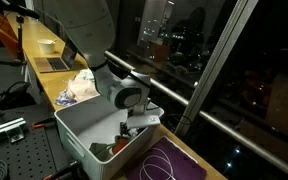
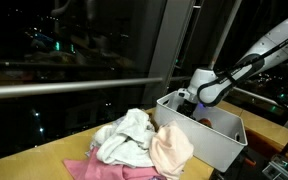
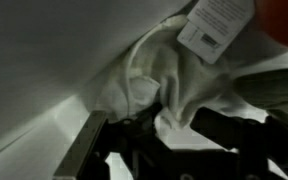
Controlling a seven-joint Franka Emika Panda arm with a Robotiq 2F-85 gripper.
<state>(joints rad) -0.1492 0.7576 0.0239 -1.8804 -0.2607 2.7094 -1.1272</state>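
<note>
My gripper (image 1: 134, 122) reaches down into a white bin (image 1: 84, 125), near its window-side wall in both exterior views (image 2: 188, 104). The wrist view has a white cloth (image 3: 159, 75) with a paper tag (image 3: 216, 25) bunched against the bin wall (image 3: 44, 60). A fold of that cloth sits between my dark fingers (image 3: 224, 128), and my gripper (image 3: 174, 125) is closing on it. A few red and green things lie on the bin floor beside it.
A pile of white and pink clothes (image 2: 139, 140) lies on the wooden counter next to the bin (image 2: 222, 140). A laptop (image 1: 52, 62) sits farther along the counter. A purple mat (image 1: 174, 160) with a cable lies on the bin's other side. A window railing (image 1: 199, 100) runs close behind.
</note>
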